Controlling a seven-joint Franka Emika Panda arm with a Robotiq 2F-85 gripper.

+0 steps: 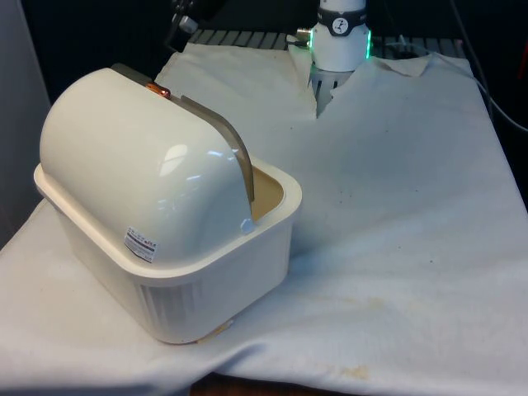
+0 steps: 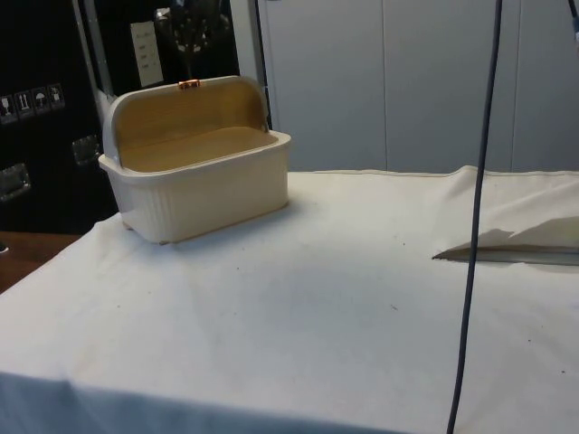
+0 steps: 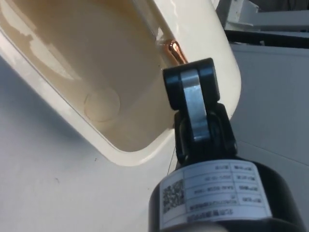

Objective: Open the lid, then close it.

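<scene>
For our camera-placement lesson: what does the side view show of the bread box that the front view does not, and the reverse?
Side view alone: the cream plastic bread box faces its opening here, showing the wood-coloured inside of the raised roll-top lid and the empty interior. Front view alone: the lid's glossy domed back and a small printed sticker low on the lid. Both: the lid open, the small copper-coloured handle at its edge, and the white cloth.

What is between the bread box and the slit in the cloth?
Nothing but bare white cloth lies between the bread box and the slit, as the side view shows.
</scene>
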